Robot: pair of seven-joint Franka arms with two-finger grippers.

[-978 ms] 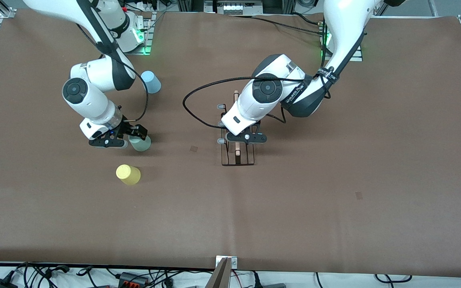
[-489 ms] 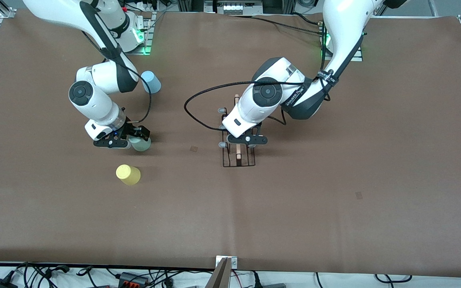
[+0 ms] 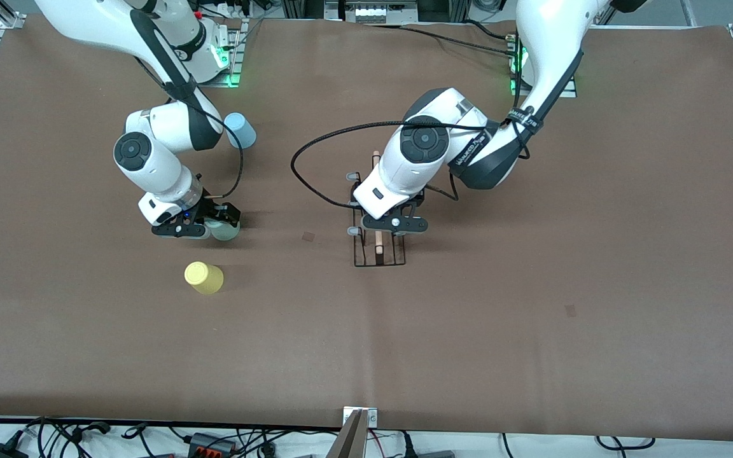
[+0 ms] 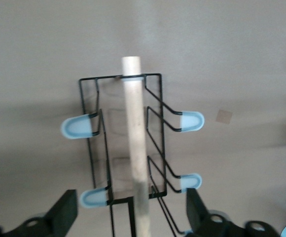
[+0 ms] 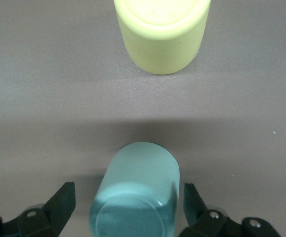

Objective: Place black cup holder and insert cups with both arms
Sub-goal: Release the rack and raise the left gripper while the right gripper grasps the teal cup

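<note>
- The right gripper [image 5: 128, 210] has its fingers [image 5: 61, 205] spread wide, one on each side of the pale green cup [image 5: 138, 190], which stands upside down on the worktop [image 3: 532, 356]. No contact shows on either side yet.
- To grasp well, I would centre the cup between the fingers before they close, and close low enough on the wall that the smooth plastic does not squirt out.
- The yellow cup [image 3: 203, 278] stands near, closer to the front camera; any swing after the lift should clear it. The light blue cup [image 3: 240, 130] stands farther from that camera, beside the right arm's elbow.
- The left gripper [image 4: 132, 212] sits over the black cup holder [image 3: 378, 238] with fingers [image 4: 66, 210] apart, straddling the wooden rod handle [image 4: 134, 143] without pinching it.
- The holder stands upright on its base around mid-worktop, all visible pegs [image 4: 191, 120] bare, so no cup is inserted.
- Judgement: the left fingers should stay open and withdraw from the rod, leaving the light wire frame standing on its own while the right arm brings the cup, mouth first, onto a peg.
</note>
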